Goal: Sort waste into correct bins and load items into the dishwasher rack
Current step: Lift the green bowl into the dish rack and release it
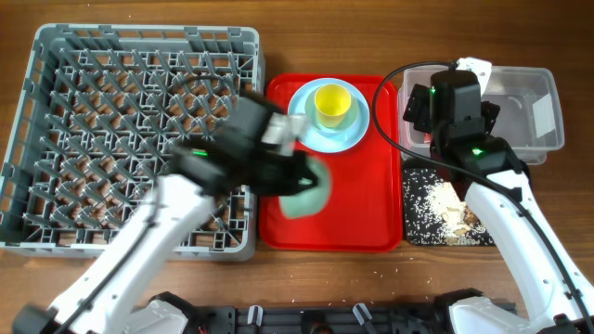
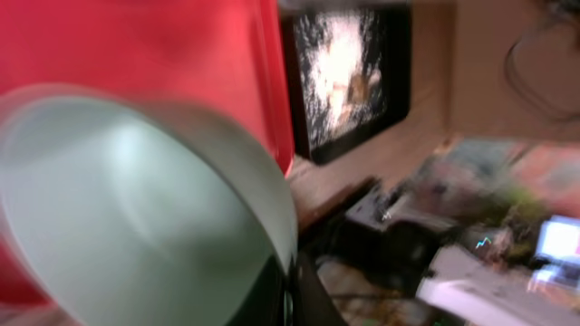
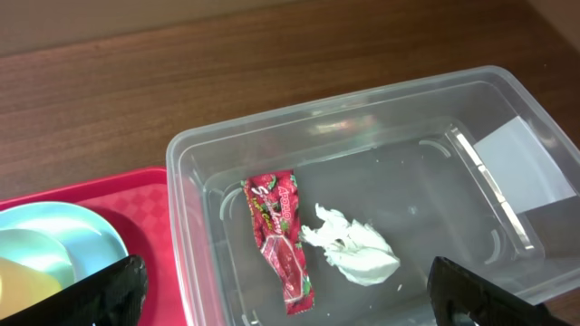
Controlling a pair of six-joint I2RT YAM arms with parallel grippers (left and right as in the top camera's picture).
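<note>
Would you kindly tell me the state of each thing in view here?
Rack: no dishes seen in it.
Plate: on red tray, cup on it.
Cup: upright on plate.
Mint bowl: gripped by left gripper, over red tray.
Tub: open, holds wrapper and tissue.
Black tray: strewn with crumbs.
Left gripper: shut on mint bowl.
Right gripper: open, over tub.

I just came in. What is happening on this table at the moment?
The left gripper is shut on the mint-green bowl over the red tray, next to the dishwasher rack. The pale blue plate with the yellow cup sits on that tray. The right gripper hangs open over the clear tub, which holds the wrapper and the tissue. Crumbs lie in the black tray.
</note>
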